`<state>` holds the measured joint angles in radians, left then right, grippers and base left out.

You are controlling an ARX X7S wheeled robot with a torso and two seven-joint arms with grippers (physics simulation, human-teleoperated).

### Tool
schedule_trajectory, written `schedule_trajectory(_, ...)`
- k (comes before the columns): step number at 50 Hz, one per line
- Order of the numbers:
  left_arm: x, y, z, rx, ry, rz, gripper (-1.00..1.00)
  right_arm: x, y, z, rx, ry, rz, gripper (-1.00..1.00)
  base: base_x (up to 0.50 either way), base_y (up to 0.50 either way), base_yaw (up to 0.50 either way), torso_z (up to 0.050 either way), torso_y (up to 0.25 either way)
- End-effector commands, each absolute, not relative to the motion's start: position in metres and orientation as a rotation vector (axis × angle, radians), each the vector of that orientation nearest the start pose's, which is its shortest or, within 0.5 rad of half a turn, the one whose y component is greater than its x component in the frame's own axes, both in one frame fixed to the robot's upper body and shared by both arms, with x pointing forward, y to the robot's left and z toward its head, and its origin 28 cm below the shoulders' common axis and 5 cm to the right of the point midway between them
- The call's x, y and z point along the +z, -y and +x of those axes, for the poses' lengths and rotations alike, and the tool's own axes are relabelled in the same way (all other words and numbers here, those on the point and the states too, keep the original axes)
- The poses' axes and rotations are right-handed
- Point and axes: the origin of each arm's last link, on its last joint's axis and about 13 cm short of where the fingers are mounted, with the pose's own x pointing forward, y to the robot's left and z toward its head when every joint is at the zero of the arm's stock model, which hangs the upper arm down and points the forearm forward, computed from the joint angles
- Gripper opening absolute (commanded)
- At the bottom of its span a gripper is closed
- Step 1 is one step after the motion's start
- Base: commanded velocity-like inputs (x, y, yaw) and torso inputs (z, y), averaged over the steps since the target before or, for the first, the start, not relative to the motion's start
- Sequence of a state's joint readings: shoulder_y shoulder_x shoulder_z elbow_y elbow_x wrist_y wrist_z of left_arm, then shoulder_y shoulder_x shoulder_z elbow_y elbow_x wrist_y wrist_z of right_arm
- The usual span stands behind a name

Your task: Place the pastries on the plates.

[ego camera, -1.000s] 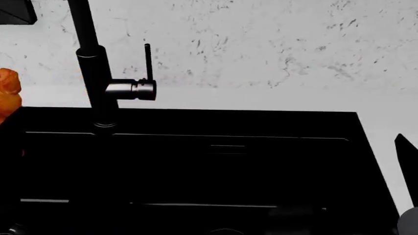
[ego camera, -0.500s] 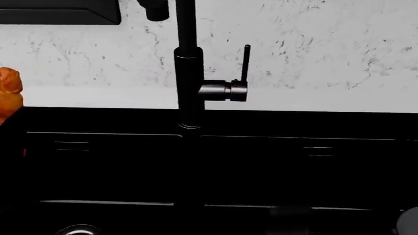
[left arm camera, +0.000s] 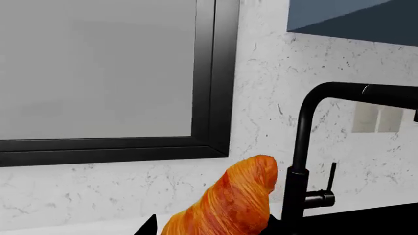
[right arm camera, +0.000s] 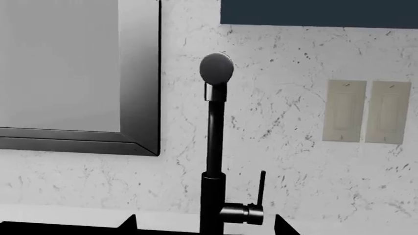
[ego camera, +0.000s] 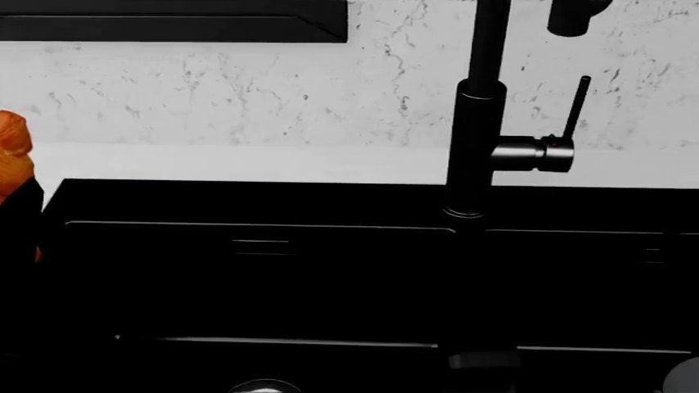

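— Orange pastry up close: the croissant (left arm camera: 225, 203) fills the low middle of the left wrist view. Is the left arm carrying it?

— It looks carried, since it sits right at that camera, long axis running out ahead of the wrist toward the wall. But only the fingertips show, on either side of it, so I cannot tell how wide the jaws stand or whether they truly pinch it. In the head view the croissant (ego camera: 13, 164) peeks in at the far left edge, above the left end of the sink (ego camera: 327, 270).

— And the right gripper?

— Empty, its two fingertips apart at the bottom of its own wrist view; its camera only faces the faucet (right arm camera: 213, 161) and the marbled wall.

— Where should the croissant go?

— No plate shows anywhere, nor the donut. My guess is the left arm, being the one at the croissant, must travel along the counter (ego camera: 241, 164) away from the sink. The faucet (ego camera: 472, 139) stands well to the right of it, so room looks free.
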<state>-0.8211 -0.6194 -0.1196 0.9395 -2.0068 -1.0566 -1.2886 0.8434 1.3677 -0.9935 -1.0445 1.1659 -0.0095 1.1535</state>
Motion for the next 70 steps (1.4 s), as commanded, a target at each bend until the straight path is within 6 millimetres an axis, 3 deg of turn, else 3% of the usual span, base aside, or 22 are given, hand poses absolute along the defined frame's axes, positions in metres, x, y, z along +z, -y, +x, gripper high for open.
schedule_trajectory(1,0.275,-0.217,0.138,-0.247,0.157,-0.090,-1.00,0.237,0.131,0.129,0.046,0.226,-0.032,1.00,0.00,0.50,0.00,0.000,0.000)
schedule_trajectory(20,0.274,-0.217,0.132,-0.248,0.157,-0.099,-1.00,0.234,0.131,0.128,0.047,0.224,-0.028,1.00,0.00,0.50,0.00,0.000,0.000)
schedule_trajectory(39,0.271,-0.219,0.141,-0.167,0.086,-0.070,-1.00,0.234,0.130,0.128,0.043,0.227,-0.017,1.00,0.00,0.50,0.00,0.000,0.000)
schedule_trajectory(59,0.270,-0.217,0.139,-0.203,0.079,-0.038,-1.00,0.231,0.128,0.129,0.066,0.220,-0.021,1.00,0.00,0.46,0.00,0.000,0.000)
schedule_trajectory(65,0.276,-0.215,0.143,-0.296,-0.095,0.035,-1.00,0.232,0.128,0.127,0.069,0.213,-0.014,1.00,0.00,0.00,0.00,0.000,0.000)
schedule_trajectory(70,0.282,-0.219,0.149,-0.278,-0.194,0.209,-1.00,0.233,0.128,0.128,0.076,0.211,-0.025,1.00,0.00,0.00,0.00,0.000,0.000)
